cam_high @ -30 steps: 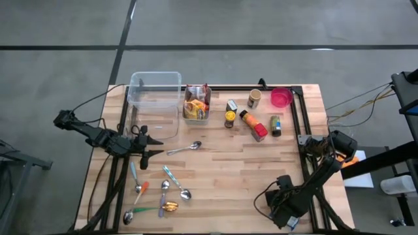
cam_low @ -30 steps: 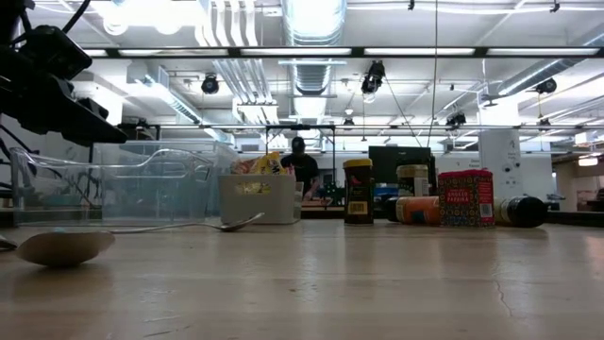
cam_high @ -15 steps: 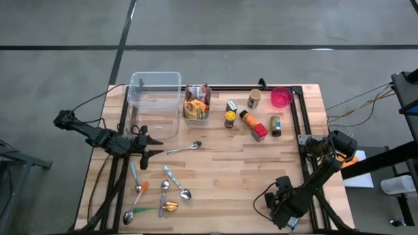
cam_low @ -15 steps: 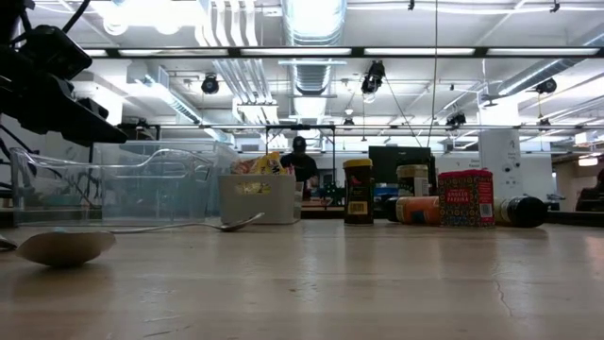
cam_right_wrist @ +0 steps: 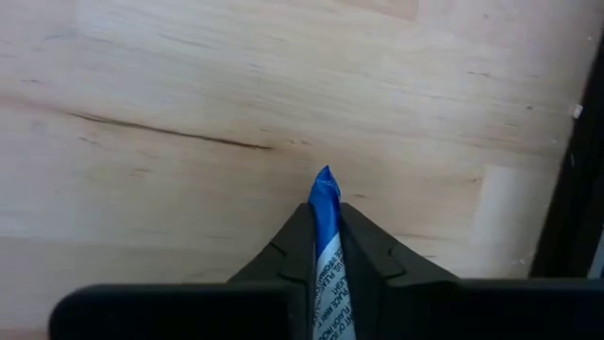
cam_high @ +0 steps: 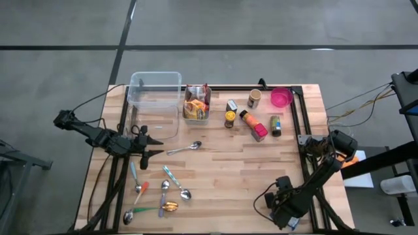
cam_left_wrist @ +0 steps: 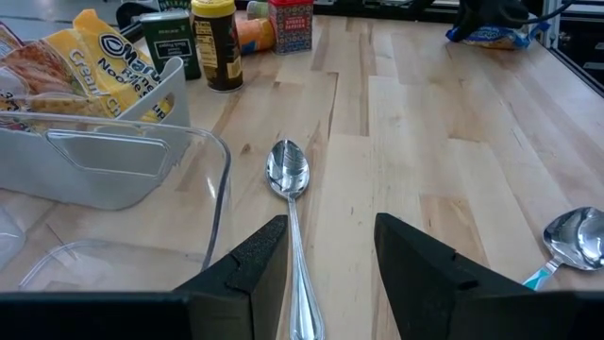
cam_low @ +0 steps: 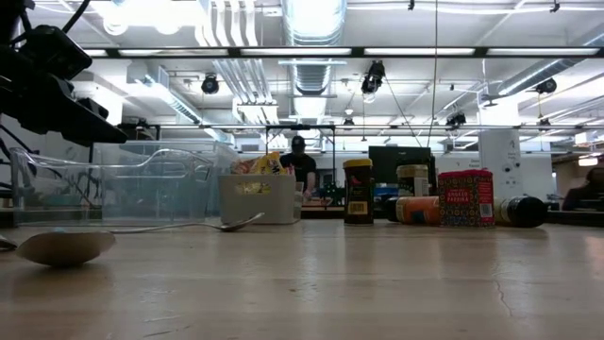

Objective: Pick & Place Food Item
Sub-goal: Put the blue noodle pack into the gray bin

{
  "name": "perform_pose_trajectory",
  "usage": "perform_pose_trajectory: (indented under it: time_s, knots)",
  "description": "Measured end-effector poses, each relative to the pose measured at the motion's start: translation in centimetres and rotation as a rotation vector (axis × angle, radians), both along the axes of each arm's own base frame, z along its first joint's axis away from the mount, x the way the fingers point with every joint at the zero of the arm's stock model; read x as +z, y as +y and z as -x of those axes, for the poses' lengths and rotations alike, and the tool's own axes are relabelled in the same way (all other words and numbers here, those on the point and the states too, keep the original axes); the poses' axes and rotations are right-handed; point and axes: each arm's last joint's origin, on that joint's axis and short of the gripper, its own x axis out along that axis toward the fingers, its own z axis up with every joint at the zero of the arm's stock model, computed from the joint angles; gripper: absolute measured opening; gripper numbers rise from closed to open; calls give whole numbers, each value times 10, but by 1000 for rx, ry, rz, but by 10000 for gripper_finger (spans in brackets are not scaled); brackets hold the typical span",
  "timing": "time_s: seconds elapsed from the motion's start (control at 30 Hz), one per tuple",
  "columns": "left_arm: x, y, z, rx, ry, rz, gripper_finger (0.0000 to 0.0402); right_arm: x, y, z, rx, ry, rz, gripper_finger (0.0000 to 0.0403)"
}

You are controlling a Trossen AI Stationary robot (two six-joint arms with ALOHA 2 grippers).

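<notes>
Right claw (cam_right_wrist: 325, 247) closed since earlier; pinches thin blue-white packet (cam_right_wrist: 327, 241).

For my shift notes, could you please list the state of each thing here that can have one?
Right gripper: shut on blue packet.
Left gripper: open, empty, above a spoon.
Clear container: open, looks empty.
White bin: holds snack packets.
Orange bottle: lying down.
Yellow-lidded jar: upright.
</notes>
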Motion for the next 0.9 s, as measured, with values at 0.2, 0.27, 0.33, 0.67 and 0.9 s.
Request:
perform_pose_trajectory:
  time_s: [0.2,0.27,0.33,0.67,0.9]
  knots:
    - [0,0,0,0,0,0,164,3,-2,1,-1,-4,10,25]
    - [0,0,0,0,0,0,164,4,-3,1,-1,-5,16,26]
    - [0,0,0,0,0,0,164,4,-3,1,3,-15,28,26]
    - [0,0,0,0,0,0,164,14,-9,0,37,-142,104,27]
    - [0,0,0,0,0,0,164,38,-19,-5,139,-437,249,28]
